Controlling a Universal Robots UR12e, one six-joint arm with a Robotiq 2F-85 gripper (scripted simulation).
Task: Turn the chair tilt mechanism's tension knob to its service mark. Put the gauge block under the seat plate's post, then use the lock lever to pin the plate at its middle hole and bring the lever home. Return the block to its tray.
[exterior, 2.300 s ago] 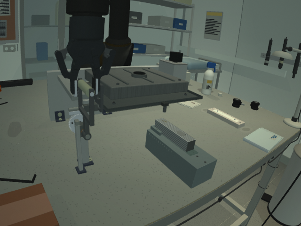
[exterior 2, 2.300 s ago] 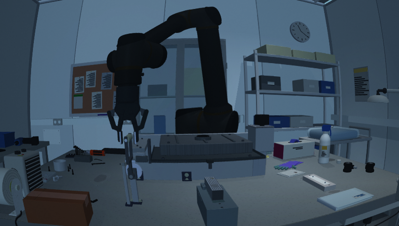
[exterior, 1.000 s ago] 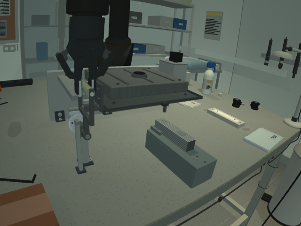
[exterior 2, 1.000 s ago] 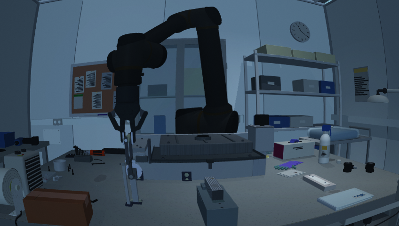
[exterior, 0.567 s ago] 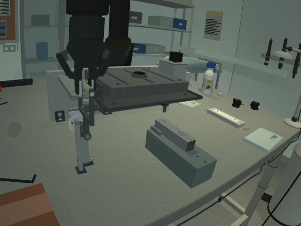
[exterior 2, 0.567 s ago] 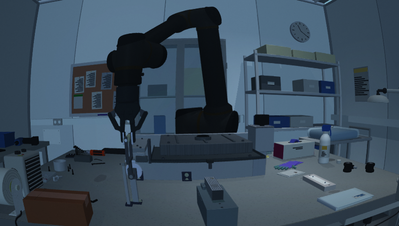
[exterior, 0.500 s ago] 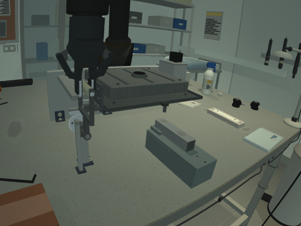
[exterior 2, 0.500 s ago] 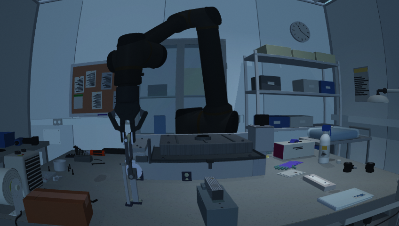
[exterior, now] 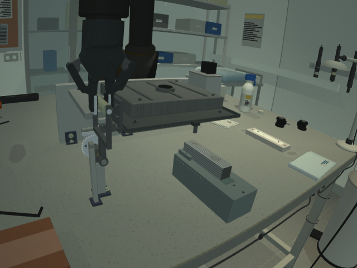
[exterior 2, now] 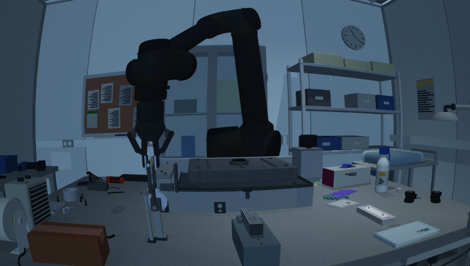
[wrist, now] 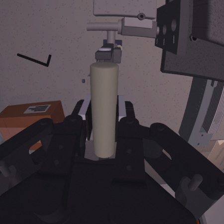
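My gripper [exterior: 101, 105] [exterior 2: 151, 162] [wrist: 103, 112] hangs at the left end of the tilt mechanism, closed around the cream cylindrical handle of the lock lever [wrist: 103, 109] [exterior: 101, 103], which stands upright on its post [exterior: 96, 173]. The dark seat plate [exterior: 173, 101] [exterior 2: 242, 171] lies level to the right, its small post [exterior: 195, 127] hanging under the front edge. The ribbed gauge block [exterior: 207, 158] [exterior 2: 251, 221] rests on its grey tray [exterior: 214, 187] in front of the mechanism. The black tension knob [exterior: 208, 67] sits on a white box behind the plate.
A brown cardboard box [exterior: 31, 245] [wrist: 27, 114] sits at the bench's near left corner. An Allen key [exterior: 23, 213] [wrist: 34, 59] lies beside it. A white bottle [exterior: 247, 92], two black knobs [exterior: 291, 123], a pale bar [exterior: 268, 139] and a booklet [exterior: 312, 164] occupy the right side.
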